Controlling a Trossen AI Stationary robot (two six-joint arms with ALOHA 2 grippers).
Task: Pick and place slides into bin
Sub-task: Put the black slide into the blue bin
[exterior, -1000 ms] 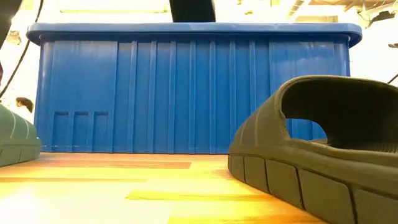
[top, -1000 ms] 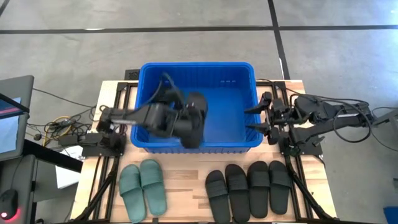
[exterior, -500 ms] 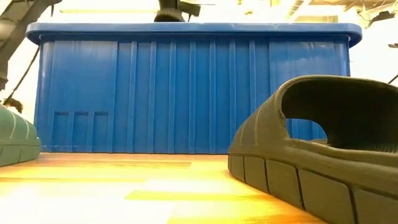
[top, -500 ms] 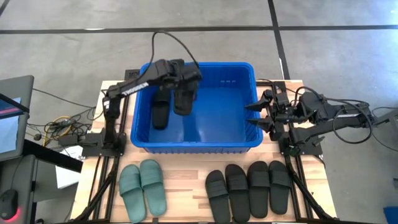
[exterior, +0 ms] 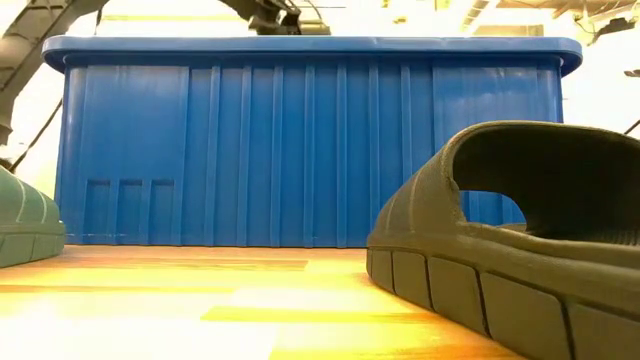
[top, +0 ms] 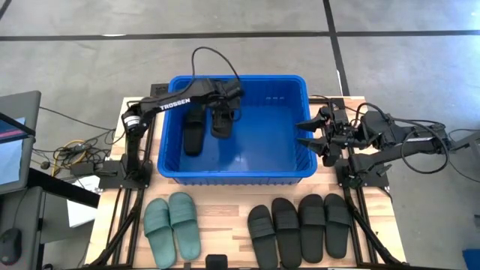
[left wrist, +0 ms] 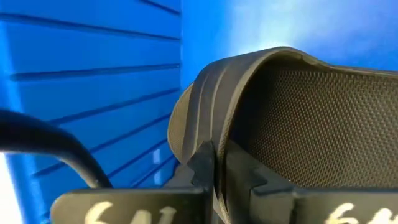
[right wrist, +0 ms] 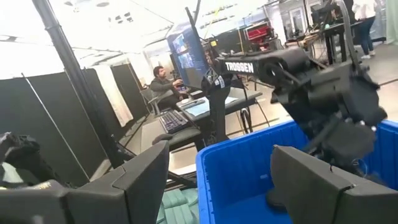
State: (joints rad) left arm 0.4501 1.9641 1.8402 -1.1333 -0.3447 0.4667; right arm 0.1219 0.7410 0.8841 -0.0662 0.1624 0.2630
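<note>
- Along the counter's [top: 225, 214] near edge lie two green slides [top: 172, 227] on the left and four black slides [top: 300, 226] on the right, side by side.
- Behind them stands the bin [top: 236, 175].
- A black slide [top: 193, 131] lies on its floor by the left wall.
- The left fingers [top: 225, 105] are over the bin's far left part, clamped on another black slide [top: 222, 120] that hangs inside the bin.
- The right fingers [top: 307, 136] wait spread wide at the bin's right rim, holding nothing.

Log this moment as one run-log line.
left gripper: shut on black slide, over bin | one black slide in bin | right gripper: open, at bin's right rim | six slides on table
</note>
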